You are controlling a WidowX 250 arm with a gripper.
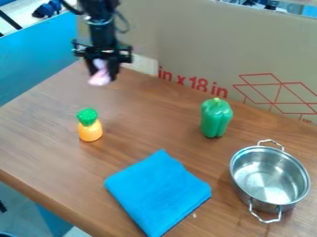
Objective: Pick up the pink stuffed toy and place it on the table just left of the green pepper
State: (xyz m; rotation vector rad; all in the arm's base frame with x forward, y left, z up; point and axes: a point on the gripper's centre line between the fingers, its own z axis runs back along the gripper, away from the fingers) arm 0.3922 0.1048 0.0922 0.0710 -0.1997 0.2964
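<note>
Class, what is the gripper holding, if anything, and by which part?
The black two-finger gripper holds a pale pink object, too unclear to name, by its upper part, lower end free.

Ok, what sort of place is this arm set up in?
Probably a robotics lab: a robot arm hangs over a wood-topped table, with printed cardboard standing behind and a toy bell pepper set out.

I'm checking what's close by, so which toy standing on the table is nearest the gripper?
The toy pineapple, orange with a green top; the green bell pepper stands farther from the gripper, close to the metal pot.
</note>
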